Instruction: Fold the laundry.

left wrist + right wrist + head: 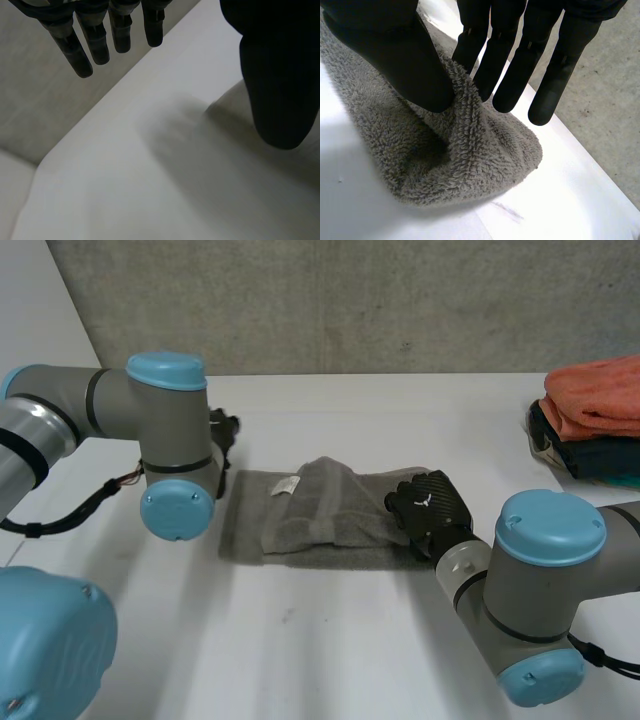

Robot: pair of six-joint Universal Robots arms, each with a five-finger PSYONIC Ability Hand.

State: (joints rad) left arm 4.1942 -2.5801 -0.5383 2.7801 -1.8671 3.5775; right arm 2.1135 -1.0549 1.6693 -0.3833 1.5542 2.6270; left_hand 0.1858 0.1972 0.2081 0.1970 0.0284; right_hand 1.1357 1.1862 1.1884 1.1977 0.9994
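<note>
The right hand (435,515) pinches the end of the grey towel (300,530), probably to fold it over; the left hand (122,30) hangs spread.

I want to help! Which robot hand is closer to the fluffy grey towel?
Right. Right robot hand pinches the fluffy grey towel; left robot hand is beside it, apart.

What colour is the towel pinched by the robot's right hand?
Grey. The towel shows best in the right wrist view.
</note>
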